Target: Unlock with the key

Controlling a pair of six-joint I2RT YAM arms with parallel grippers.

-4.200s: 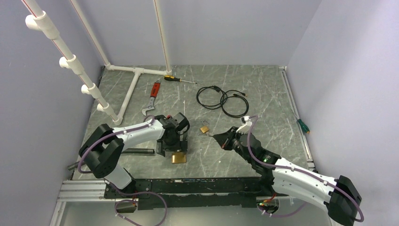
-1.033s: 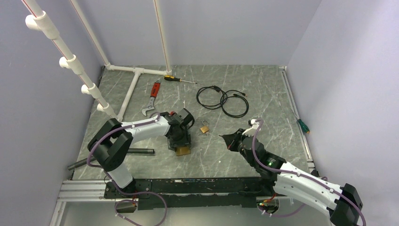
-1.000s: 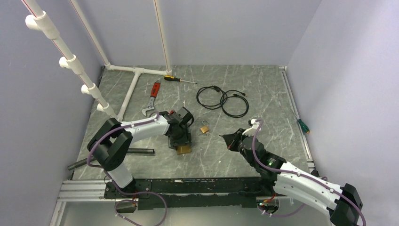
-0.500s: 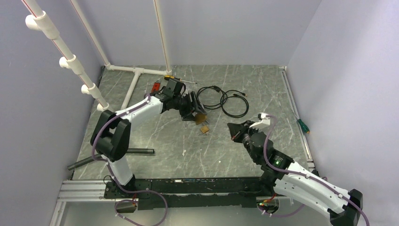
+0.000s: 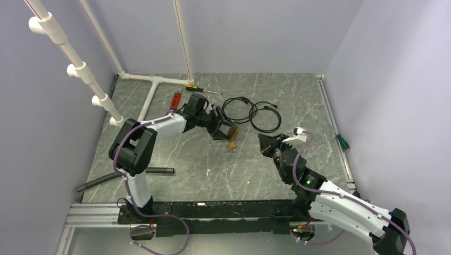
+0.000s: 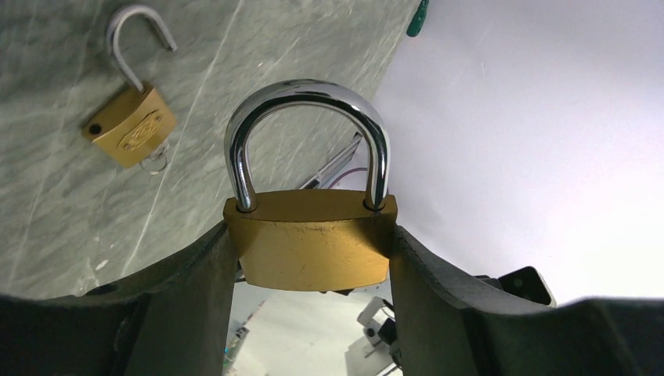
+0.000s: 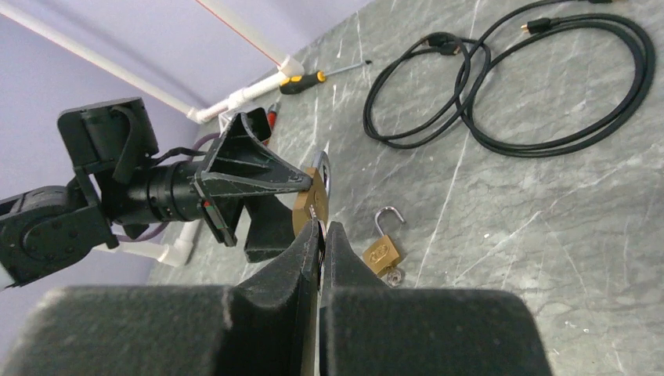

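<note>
I hold the padlock pinched by its body in the left gripper, lifted clear of the table for key access. The right gripper is pressed together, and I cannot see a key in it.

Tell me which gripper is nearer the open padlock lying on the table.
Left. The left gripper, clamping a closed padlock, hangs close by the open padlock, just toward the back of the table. The right gripper sits further off to its right, fingers shut.

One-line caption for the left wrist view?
Left gripper clamps a closed brass padlock; a smaller open brass padlock lies beyond.
</note>
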